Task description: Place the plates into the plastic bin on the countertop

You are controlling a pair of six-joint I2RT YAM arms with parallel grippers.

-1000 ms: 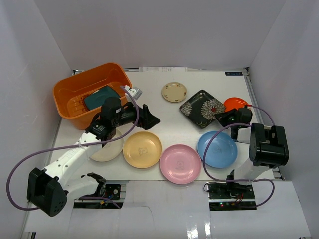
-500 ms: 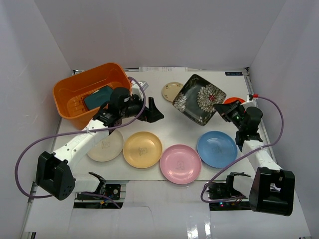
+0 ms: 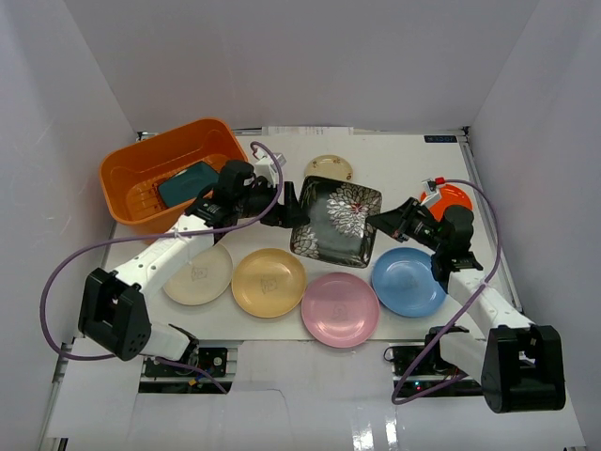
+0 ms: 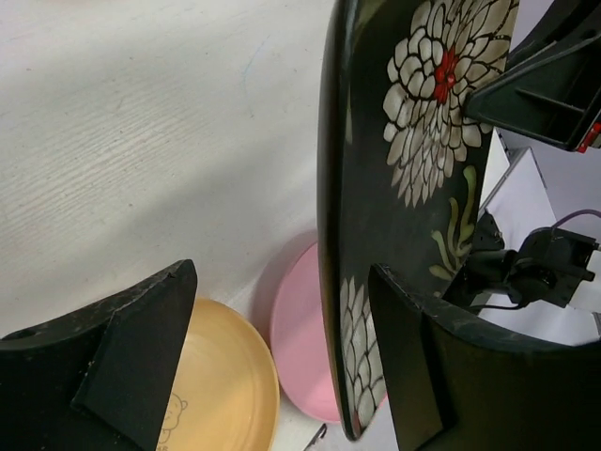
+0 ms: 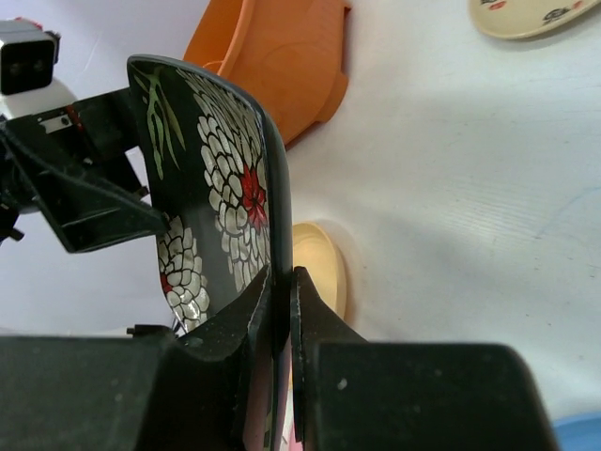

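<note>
Checking the black floral plate point(image 3: 336, 221): who has it?
> right gripper point(image 3: 380, 222), fingers point(image 5: 235, 319) clenched on its right edge. Plate is up off the surface point(image 3: 394, 160), tilted.

Left side?
> left gripper point(image 3: 293, 207) at the plate's left edge, fingers point(image 4: 141, 357) spread wide, the edge between them. One finger close against the plate's face, the other well apart. Contact: can't tell.

Room around it?
> near side: yellow plate point(image 3: 269, 282) and pink plate point(image 3: 340, 308), blue plate point(image 3: 408, 280) near-right, cream plate point(image 3: 199, 274) near-left. Just past its far edge, the small beige plate point(image 3: 329, 166). To its right, the orange-red plate point(image 3: 451, 197). Well to its left, the plastic bin point(image 3: 141, 169), teal plate point(image 3: 188, 181) inside.
</note>
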